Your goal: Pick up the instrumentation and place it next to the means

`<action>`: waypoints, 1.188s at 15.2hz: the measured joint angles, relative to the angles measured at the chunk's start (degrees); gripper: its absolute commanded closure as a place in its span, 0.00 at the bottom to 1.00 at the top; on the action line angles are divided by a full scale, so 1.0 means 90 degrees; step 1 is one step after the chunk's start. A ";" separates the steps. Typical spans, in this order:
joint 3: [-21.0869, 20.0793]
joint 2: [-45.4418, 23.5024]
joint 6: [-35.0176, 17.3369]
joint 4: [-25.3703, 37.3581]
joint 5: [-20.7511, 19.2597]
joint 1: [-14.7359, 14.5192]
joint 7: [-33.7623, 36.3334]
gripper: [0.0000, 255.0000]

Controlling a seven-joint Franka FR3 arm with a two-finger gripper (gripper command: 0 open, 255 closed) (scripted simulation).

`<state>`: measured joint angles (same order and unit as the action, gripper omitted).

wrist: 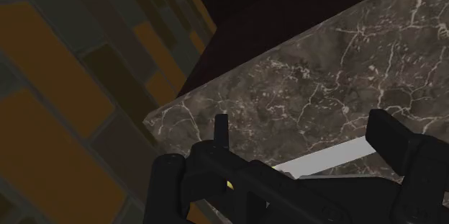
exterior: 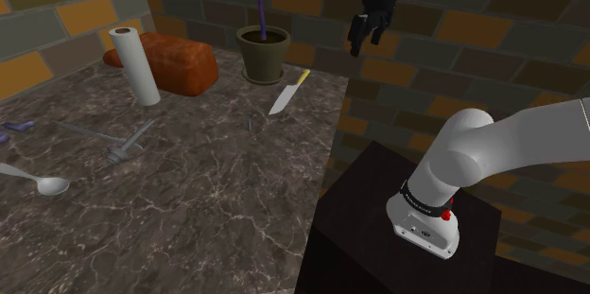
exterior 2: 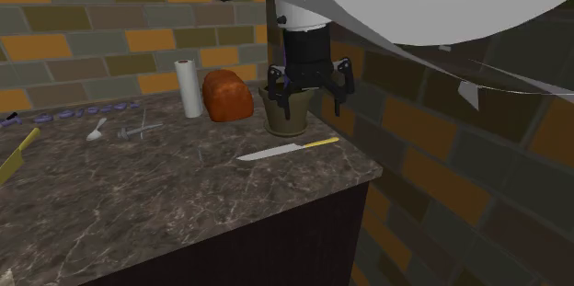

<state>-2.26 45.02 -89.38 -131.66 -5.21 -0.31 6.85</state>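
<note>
A knife point(exterior: 286, 95) with a silver blade and yellow handle lies near the marble counter's point(exterior: 208, 216) far corner, in front of a plant pot point(exterior: 262, 53). In the second exterior view the knife point(exterior 2: 281, 152) sits by the counter's right edge. My black gripper point(exterior: 362, 39) hangs open high above that corner, holding nothing. It shows in front of the pot point(exterior 2: 292, 120) as gripper point(exterior 2: 308, 108). In the wrist view the gripper point(wrist: 306, 132) frames the knife blade point(wrist: 324, 159) far below. A grey metal tool point(exterior: 128, 143) lies mid-counter, with a spoon point(exterior: 43, 183) nearer the shoulder view's left.
A paper towel roll point(exterior: 135, 65) and a brown bread loaf point(exterior: 180, 62) stand at the back by the brick wall. A purple object point(exterior: 19, 127) lies at the left edge. A second yellow-handled knife point(exterior 2: 18, 155) lies at the second exterior view's left. My dark stand point(exterior: 397, 235) adjoins the counter.
</note>
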 measured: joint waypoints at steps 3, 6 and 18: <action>-0.0105 -0.0179 -0.0219 -0.0056 0.0089 0.0100 0.0372 0.00; -0.0352 -0.0698 -0.0732 -0.0071 0.0278 0.0325 0.1257 0.00; -0.0979 -0.3284 -0.2606 0.0656 0.0511 0.1275 0.4833 0.00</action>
<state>-11.07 15.46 -112.83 -125.76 -0.61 11.16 50.34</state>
